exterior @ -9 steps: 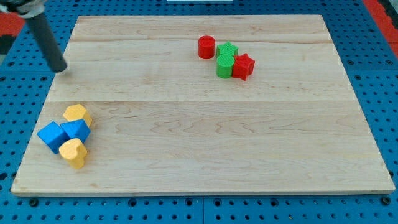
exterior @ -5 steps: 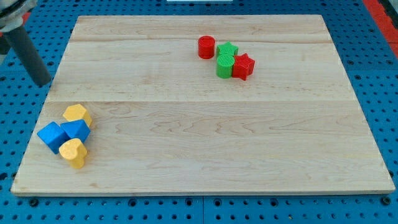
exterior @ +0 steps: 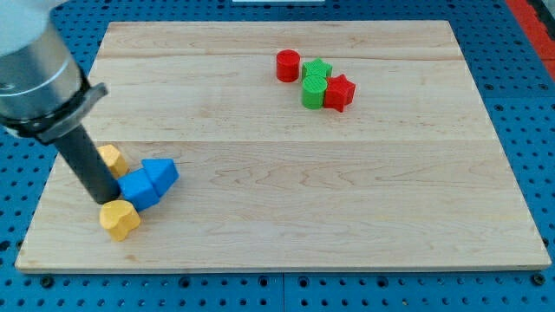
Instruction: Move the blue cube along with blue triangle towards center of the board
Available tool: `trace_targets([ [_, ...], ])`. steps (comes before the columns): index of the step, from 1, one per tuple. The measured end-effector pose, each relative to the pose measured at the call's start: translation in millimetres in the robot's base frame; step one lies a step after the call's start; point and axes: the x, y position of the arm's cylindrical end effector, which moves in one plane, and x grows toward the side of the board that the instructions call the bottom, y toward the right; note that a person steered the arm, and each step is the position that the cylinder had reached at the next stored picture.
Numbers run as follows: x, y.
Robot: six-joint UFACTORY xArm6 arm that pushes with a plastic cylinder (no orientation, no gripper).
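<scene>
The blue cube (exterior: pixel 137 190) and the blue triangle (exterior: pixel 161 173) lie touching each other near the board's left edge, the triangle to the cube's upper right. My tip (exterior: pixel 102 199) rests against the cube's left side. The dark rod rises from there toward the view's top left. A yellow block (exterior: pixel 110 159) sits just behind the rod, partly hidden by it. A yellow heart-shaped block (exterior: pixel 120 220) lies just below my tip and the cube.
A red cylinder (exterior: pixel 288 66), a green star (exterior: pixel 318 69), a green cylinder (exterior: pixel 313 90) and a red star (exterior: pixel 339 92) cluster at the board's upper middle. The wooden board (exterior: pixel 347 191) lies on a blue pegboard.
My tip moved level from off the board's left edge into the block group. The blue cube and blue triangle slid right. The yellow heart shifted slightly down and right.
</scene>
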Motion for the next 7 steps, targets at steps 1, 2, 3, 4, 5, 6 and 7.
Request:
trace_targets([
  [1,4.5,18.6],
  [2,8.4,51.0],
  [3,8.0,94.3],
  [4,-9.8,116.0],
  [5,-23.3,78.2],
  [6,-38.9,62.1],
  [7,-56.9,124.3],
])
